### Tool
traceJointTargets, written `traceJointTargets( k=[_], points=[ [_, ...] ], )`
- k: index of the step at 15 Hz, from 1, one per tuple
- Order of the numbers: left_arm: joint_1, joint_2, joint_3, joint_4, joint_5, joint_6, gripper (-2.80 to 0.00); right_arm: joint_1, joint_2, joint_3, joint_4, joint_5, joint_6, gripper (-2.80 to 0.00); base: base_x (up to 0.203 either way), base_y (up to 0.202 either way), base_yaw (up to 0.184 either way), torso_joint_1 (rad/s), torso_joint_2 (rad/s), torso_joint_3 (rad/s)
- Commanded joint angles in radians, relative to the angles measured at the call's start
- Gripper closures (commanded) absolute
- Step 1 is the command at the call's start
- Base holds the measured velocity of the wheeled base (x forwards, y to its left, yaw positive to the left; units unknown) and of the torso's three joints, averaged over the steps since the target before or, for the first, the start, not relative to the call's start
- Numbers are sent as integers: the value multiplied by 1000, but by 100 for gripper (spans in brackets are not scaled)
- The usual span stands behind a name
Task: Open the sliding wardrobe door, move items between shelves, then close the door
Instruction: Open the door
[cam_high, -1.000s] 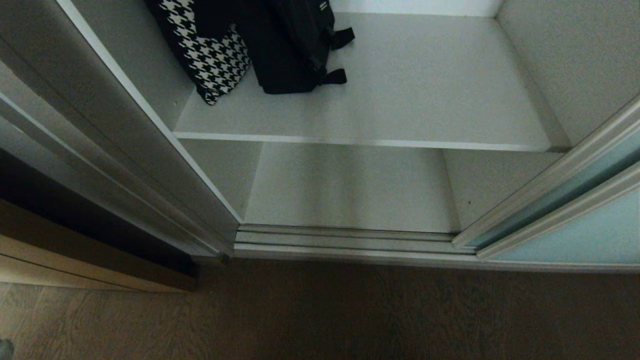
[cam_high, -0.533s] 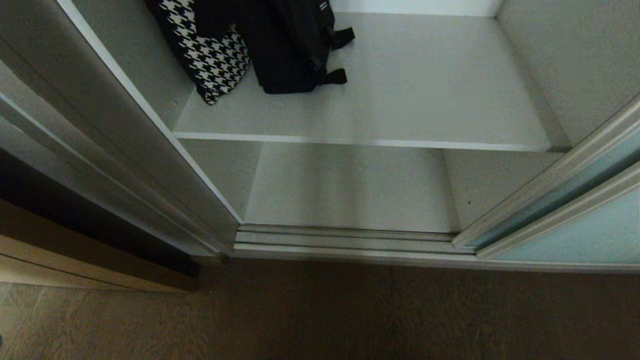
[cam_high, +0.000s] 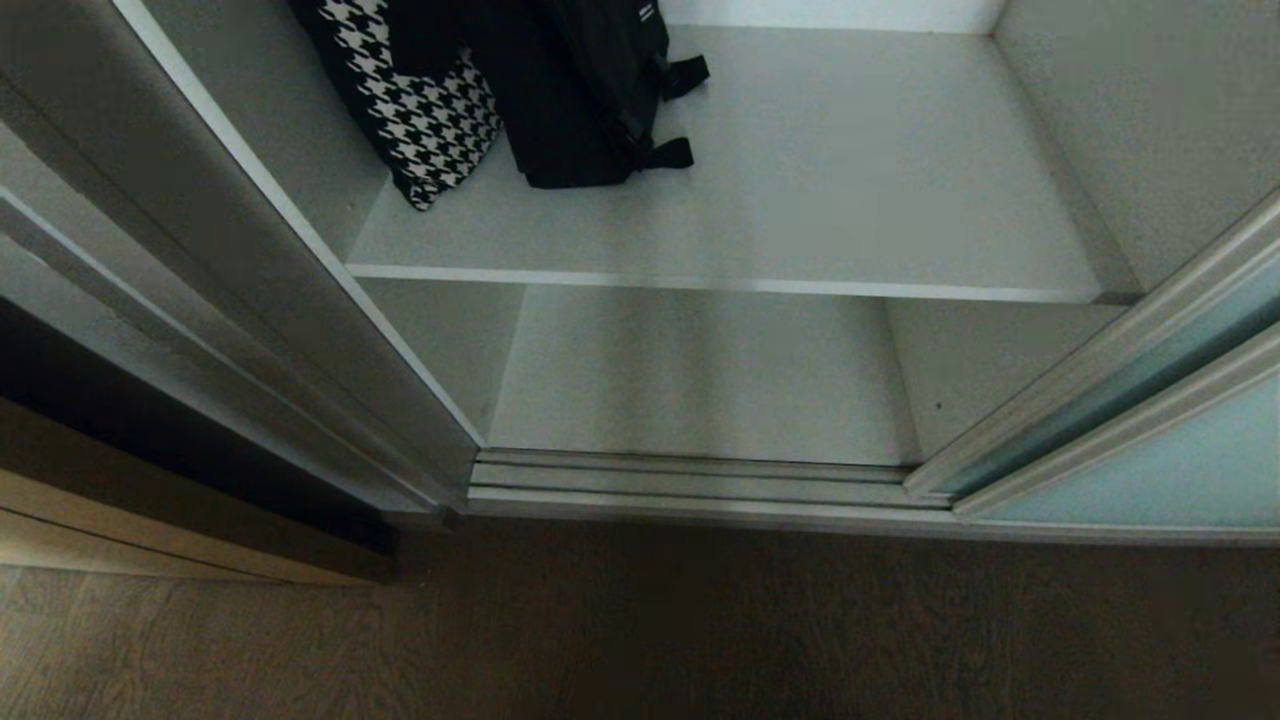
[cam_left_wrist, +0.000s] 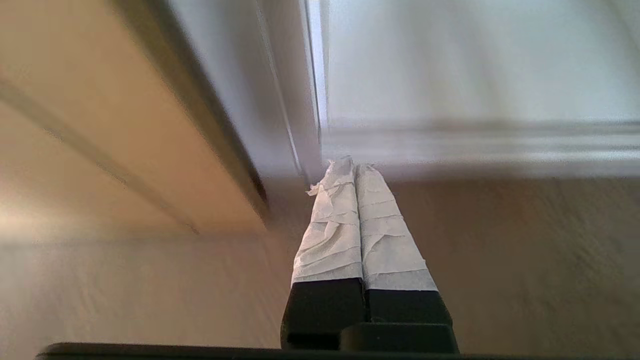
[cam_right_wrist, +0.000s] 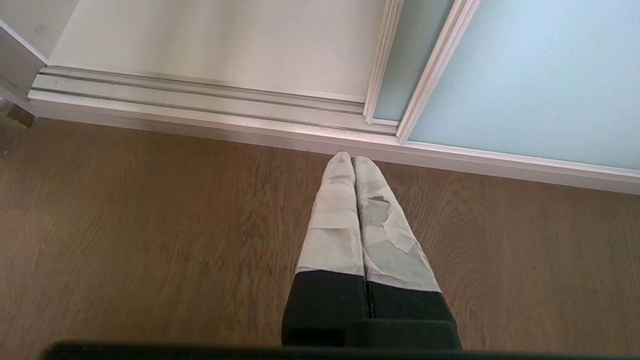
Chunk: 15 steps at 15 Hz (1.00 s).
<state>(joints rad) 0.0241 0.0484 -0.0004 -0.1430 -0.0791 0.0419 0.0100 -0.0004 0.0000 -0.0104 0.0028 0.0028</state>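
The sliding wardrobe door (cam_high: 1160, 465), frosted pale blue-green glass in a silver frame, stands pushed to the right, leaving the wardrobe open. Of the shelves, an upper board (cam_high: 850, 180) carries a black backpack (cam_high: 585, 95) and a black-and-white houndstooth bag (cam_high: 425, 115) at its back left. The lower board (cam_high: 700, 380) is bare. Neither gripper shows in the head view. My left gripper (cam_left_wrist: 356, 165) is shut and empty, low over the wooden floor by the wardrobe's left frame post. My right gripper (cam_right_wrist: 353, 157) is shut and empty over the floor, just short of the door (cam_right_wrist: 525, 75).
A ridged silver floor track (cam_high: 700, 485) runs along the wardrobe's front. A tan wooden panel (cam_high: 150, 545) stands left of the opening, with the grey frame post (cam_high: 300, 330) between them. Brown wooden floor (cam_high: 700, 630) fills the foreground.
A small grey shape at the bottom left corner of the head view has slipped out of the picture. The wardrobe, door and bags have not moved.
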Motion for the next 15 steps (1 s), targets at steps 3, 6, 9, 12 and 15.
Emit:
traceJointTargets(
  k=[3,6,9,12,15],
  points=[
    [-6,-44,-1,79,13,-62,0,1,-3,0,0,0,0,0,0,0,0,0,0,0],
    [-5,-44,0,86,15,-162,0,1,-3,0,0,0,0,0,0,0,0,0,0,0],
    [-4,-41,-98,92,14,-162,0,1,-3,1,0,0,0,0,0,0,0,0,0,0],
    [-5,34,-345,179,-22,-169,0,0,-3,0,0,0,0,0,0,0,0,0,0,0],
    [-4,234,-548,221,-117,-182,0,1,-3,0,0,0,0,0,0,0,0,0,0,0]
  ],
)
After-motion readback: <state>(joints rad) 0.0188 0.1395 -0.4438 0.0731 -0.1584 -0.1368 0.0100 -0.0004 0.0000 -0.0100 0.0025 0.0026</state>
